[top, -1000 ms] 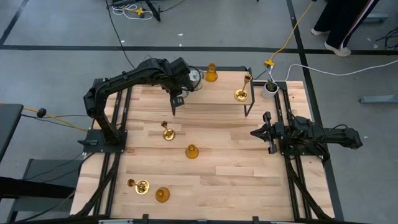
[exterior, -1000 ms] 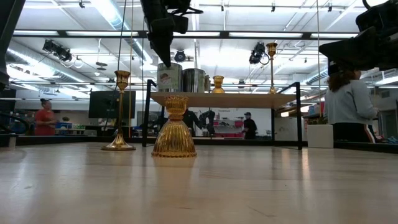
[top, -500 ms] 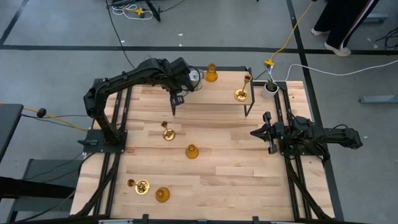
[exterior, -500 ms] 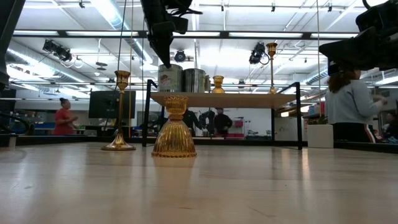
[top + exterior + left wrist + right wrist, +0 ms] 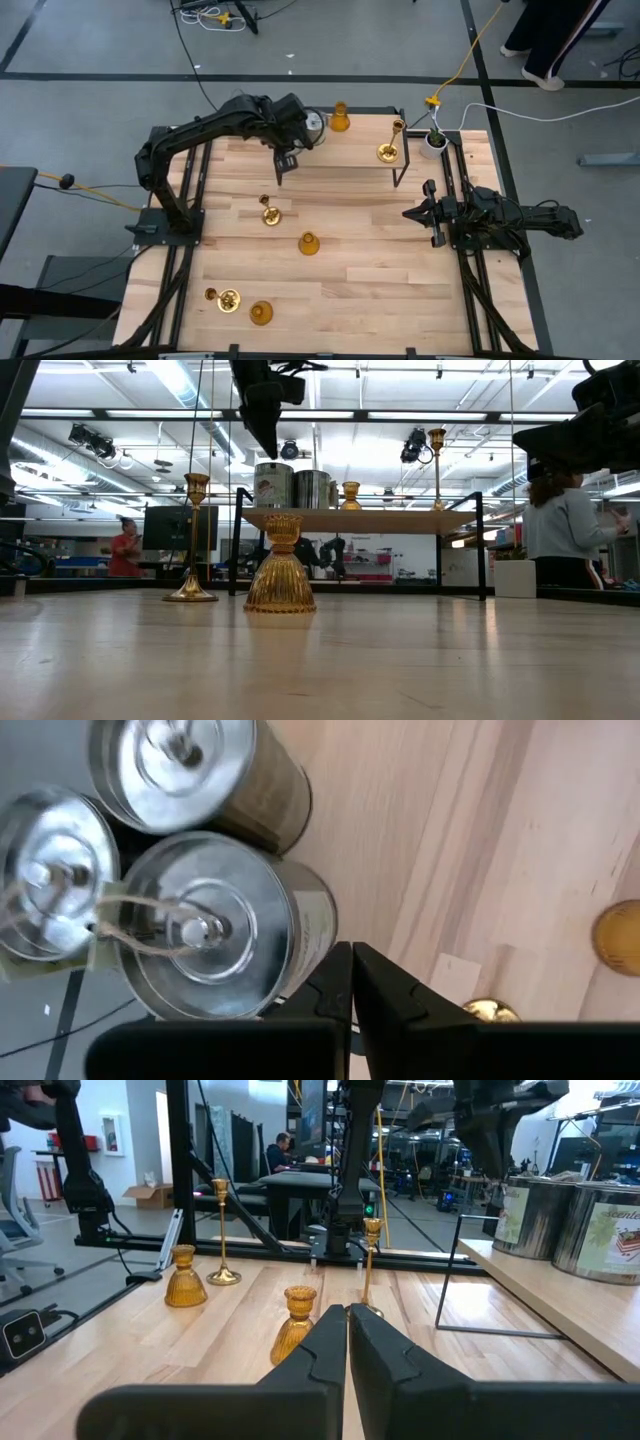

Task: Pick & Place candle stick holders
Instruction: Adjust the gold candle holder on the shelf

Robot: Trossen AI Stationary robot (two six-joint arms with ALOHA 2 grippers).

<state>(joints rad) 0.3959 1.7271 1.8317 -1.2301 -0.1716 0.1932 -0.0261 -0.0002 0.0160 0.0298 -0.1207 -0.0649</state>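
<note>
Three silvery cylinder holders [image 5: 205, 925] stand on a raised wooden shelf [image 5: 345, 150] at the table's far side, with an amber bell holder [image 5: 340, 118] and a brass holder [image 5: 388, 150]. On the table top stand a brass holder [image 5: 268, 213] and an amber one [image 5: 308, 243]. Another brass holder [image 5: 225, 297] and another amber one [image 5: 261, 313] sit near the left front. My left gripper [image 5: 281, 175] is shut and empty, above the shelf's near left part beside the cylinders [image 5: 290, 485]. My right gripper [image 5: 425, 212] is shut and empty at the table's right side.
A white pot with a green plant [image 5: 433, 140] stands at the shelf's right end. The shelf rests on thin black legs [image 5: 398, 172]. Bare wood lies in the table's middle and right front. People move in the room beyond the table [image 5: 565, 530].
My left gripper has risen a little above the shelf, still shut. The holders have kept their places.
</note>
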